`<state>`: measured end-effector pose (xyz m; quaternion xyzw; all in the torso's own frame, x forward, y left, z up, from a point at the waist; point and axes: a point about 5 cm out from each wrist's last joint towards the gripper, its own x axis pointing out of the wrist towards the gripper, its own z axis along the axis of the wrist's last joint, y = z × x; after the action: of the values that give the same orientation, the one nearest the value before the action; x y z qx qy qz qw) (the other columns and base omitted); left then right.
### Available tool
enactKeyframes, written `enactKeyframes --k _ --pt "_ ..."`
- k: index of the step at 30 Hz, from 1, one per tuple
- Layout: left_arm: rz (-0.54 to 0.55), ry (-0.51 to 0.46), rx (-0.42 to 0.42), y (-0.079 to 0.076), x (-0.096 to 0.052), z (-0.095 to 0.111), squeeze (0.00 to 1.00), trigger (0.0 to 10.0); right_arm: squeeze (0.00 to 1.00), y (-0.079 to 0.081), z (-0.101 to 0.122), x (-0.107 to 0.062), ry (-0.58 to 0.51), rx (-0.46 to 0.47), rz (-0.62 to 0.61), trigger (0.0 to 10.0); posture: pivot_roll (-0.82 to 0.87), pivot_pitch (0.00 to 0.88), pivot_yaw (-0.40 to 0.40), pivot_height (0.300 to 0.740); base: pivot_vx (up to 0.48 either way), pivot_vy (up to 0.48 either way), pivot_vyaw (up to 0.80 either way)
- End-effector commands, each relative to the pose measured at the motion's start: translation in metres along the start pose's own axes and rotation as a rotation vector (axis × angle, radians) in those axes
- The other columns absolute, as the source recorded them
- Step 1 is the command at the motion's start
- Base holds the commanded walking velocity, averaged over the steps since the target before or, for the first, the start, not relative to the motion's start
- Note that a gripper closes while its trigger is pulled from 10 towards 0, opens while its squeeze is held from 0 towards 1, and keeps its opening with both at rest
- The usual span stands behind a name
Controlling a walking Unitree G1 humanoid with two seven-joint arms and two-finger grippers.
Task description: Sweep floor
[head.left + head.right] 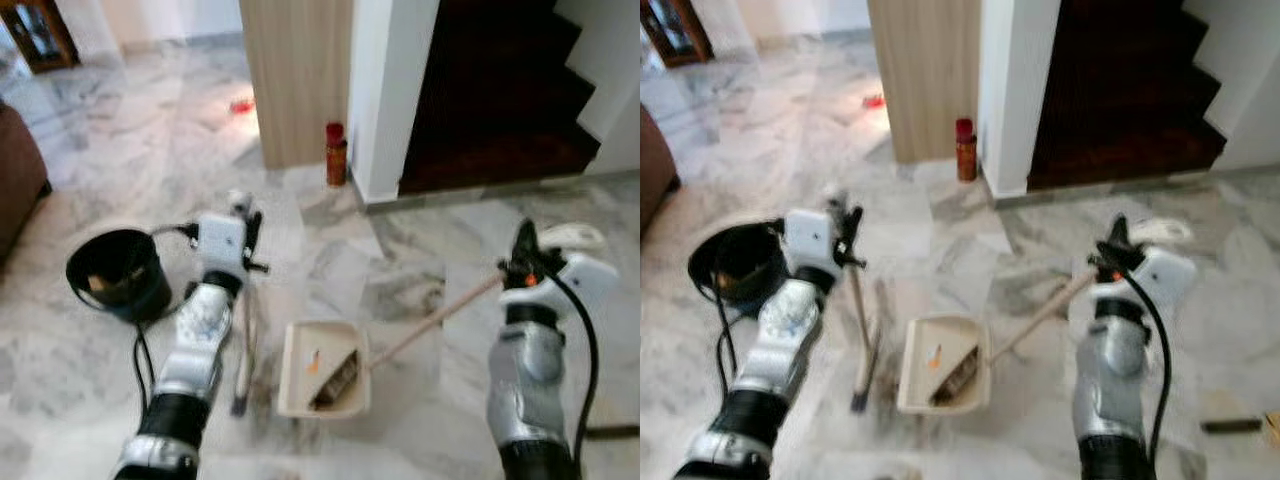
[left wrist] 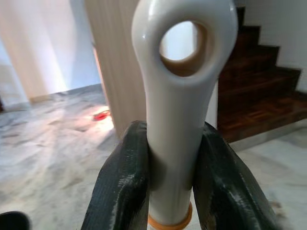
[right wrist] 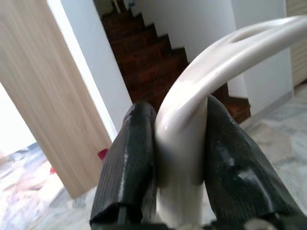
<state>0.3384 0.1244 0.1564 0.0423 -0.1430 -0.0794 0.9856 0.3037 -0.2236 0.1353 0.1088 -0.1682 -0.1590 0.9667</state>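
On the marble floor [image 1: 330, 270], a broom [image 1: 245, 345] is gripped by the left gripper [image 2: 170, 158]; the dustpan [image 1: 322, 368] handle is clamped by the raised right gripper [image 3: 180, 158].

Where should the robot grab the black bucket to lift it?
The black bucket stands upright on the floor beside the left arm, mouth open upward. Probably best to come from above and pinch its top rim on the side nearest the arm. A thin black handle hangs down at the bucket's side. Both pincers are busy now.
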Motion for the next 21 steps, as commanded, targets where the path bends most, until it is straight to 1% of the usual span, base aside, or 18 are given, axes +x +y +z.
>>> enactKeyframes --k 1,21 --pt "0.019 -0.045 0.025 0.0095 0.0028 0.0106 0.0 10.0 0.0 0.01 0.0107 0.0053 -0.054 0.008 0.032 10.0 0.09 0.078 -0.023 0.74 0.0 0.334 0.0" --pt "0.024 -0.054 0.028 0.0106 0.0052 0.0142 0.0 10.0 0.0 0.0142 0.0117 0.006 -0.053 0.016 0.063 10.0 0.09 0.087 -0.021 0.74 0.0 0.332 0.0"
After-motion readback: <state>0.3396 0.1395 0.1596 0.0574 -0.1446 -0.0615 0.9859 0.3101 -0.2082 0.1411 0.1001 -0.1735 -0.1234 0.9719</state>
